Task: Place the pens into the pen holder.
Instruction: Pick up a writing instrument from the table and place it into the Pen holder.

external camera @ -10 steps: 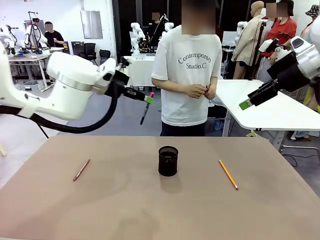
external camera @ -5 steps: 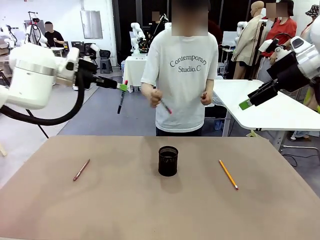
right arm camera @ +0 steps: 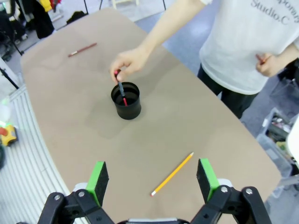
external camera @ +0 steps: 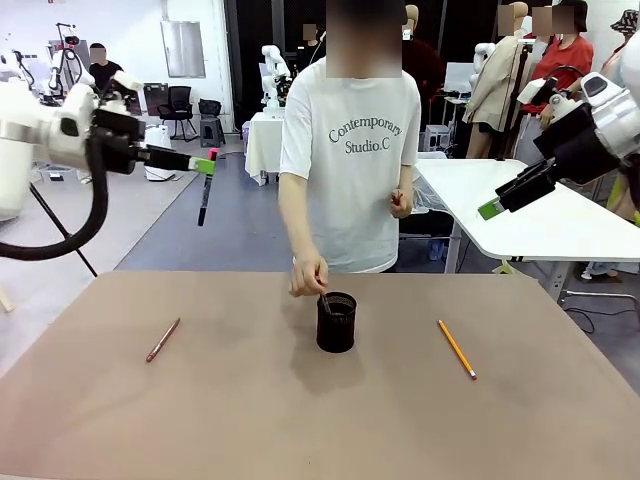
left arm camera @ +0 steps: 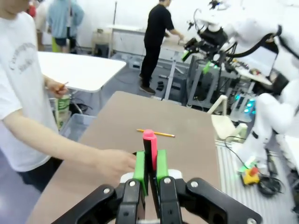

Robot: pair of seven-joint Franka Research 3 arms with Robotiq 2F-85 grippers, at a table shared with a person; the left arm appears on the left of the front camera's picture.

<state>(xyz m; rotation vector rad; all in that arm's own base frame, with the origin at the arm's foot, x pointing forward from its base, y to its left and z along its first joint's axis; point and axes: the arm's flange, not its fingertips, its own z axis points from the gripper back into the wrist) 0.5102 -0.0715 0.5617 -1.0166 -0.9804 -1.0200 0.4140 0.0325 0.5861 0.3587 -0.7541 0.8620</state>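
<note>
while hand (external camera: 308,275) holds pen (external camera: 324,302) in holder (external camera: 336,326), shirt (external camera: 350,190) reads "contemporary studio.c"

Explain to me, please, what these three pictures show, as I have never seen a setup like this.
Two white robot arms share a table with a person standing opposite. The wide picture comes from a fixed camera between the arms. The other two come from a camera on each wrist, looking along that arm's jaws. On the table stands a black mesh cup, with a brownish pen lying on its left and a yellow pencil on its right. The left arm, raised off to the side, has its jaws shut on a dark pen with a pink tip. The right arm hovers with its jaws open and empty. The person's hand holds another pen with its end in the cup.
</note>
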